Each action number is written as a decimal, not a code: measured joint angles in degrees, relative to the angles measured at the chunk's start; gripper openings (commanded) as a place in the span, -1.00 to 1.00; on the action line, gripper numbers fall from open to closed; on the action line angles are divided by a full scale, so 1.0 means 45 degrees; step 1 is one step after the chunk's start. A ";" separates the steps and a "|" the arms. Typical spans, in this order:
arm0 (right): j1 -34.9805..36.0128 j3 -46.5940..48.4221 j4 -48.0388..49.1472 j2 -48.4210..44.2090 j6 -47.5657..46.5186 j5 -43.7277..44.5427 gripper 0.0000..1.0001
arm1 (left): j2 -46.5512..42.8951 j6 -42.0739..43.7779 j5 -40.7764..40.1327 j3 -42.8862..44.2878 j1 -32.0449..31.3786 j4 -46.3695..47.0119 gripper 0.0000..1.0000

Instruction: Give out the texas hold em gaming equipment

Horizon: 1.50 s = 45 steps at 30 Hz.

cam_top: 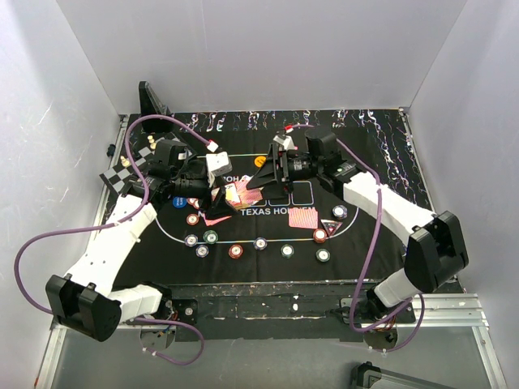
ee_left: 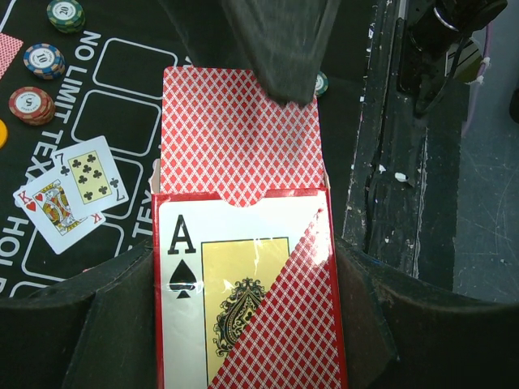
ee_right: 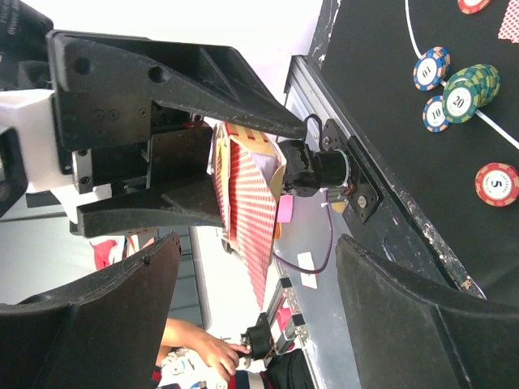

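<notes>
Item: cards [ee_left: 235,130], red-lattice backs, standing half out of their box [ee_left: 243,316], held above the mat [cam_top: 369,243] near its middle. Box: thin glossy card stock, ace of spades printed on the face, thumb notch at the mouth. It is light and probably dents if squeezed hard. The left gripper [cam_top: 216,193] is clamped on the box's two long sides, with the mouth facing the right gripper [ee_right: 259,263]. That gripper's jaws stand wide apart, and one finger [ee_left: 280,49] shows across the exposed end of the cards. Cards: thin, flexible and slick-coated, likely to slide out in twos. They are best pinched face and back at the exposed end and drawn straight along the box. Also on the mat: king and seven [ee_left: 73,190], face up and overlapping. Chips [ee_right: 462,89]: small, rigid, edge-striped discs, single or stacked. They are light and liable to roll, so they are best taken across the rim.
</notes>
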 measured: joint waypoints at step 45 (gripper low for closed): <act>-0.0767 -0.0039 -0.1404 -0.0529 -0.0714 -0.0039 -0.62 | -0.0063 -0.0068 -0.0005 -0.0019 0.0000 0.0087 -1.00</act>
